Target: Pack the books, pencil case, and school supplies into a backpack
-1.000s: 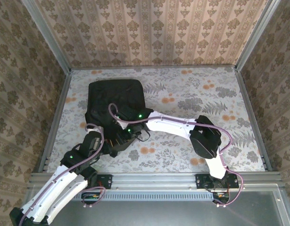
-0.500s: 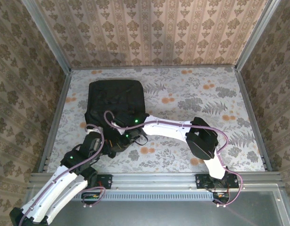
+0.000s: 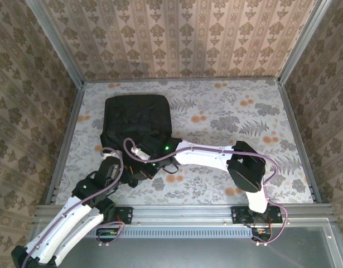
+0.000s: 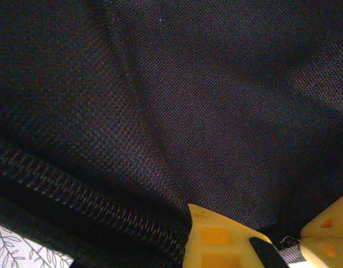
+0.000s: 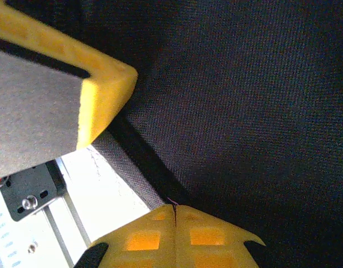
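Observation:
The black backpack (image 3: 136, 118) lies flat on the table at the left. Both grippers meet at its near edge. My left gripper (image 3: 138, 171) (image 4: 269, 226) is shut on a fold of the backpack's fabric (image 4: 177, 111), with a grey strap (image 4: 291, 255) beside its yellow fingers (image 4: 216, 237). My right gripper (image 3: 145, 158) (image 5: 175, 212) is shut, fingertips pressed together against the backpack's edge (image 5: 238, 111) beside a webbing strap (image 5: 126, 167). A thin thread shows at its tips. The books, pencil case and school supplies are hidden.
The left gripper's padded finger (image 5: 65, 84) sits close above my right fingers. The floral table (image 3: 232, 117) has metal rails (image 3: 294, 134) at its sides and patterned walls behind. The right arm's elbow (image 3: 246, 170) hangs over the near right.
The right gripper has closed at the backpack's near edge and shifted slightly nearer. The left arm and the backpack have stayed put.

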You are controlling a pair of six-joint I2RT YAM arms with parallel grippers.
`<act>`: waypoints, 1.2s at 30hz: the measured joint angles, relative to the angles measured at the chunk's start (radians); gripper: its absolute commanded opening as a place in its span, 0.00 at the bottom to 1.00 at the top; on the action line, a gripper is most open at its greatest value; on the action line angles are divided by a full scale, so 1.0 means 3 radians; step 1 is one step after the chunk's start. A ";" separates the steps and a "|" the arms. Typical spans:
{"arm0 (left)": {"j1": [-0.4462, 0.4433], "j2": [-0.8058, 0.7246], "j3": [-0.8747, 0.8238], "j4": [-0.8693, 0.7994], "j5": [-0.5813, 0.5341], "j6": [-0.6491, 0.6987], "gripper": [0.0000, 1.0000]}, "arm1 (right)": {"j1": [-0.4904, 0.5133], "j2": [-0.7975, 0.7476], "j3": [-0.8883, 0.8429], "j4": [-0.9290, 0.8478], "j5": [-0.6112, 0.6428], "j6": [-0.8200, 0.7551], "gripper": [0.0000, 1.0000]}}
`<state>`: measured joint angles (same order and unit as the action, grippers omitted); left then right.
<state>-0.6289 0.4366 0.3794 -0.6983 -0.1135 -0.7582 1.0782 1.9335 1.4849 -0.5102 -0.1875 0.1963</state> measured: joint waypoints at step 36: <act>0.1226 0.1389 0.1019 -0.1218 0.1381 -0.1727 0.53 | 0.0184 -0.0505 -0.1793 0.2597 0.0553 -0.0930 0.00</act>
<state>-0.2611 0.8532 0.6849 -1.0637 0.3008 -1.2762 1.1336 1.7821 0.9470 0.2687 -0.0216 -0.0826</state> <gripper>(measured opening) 0.560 0.067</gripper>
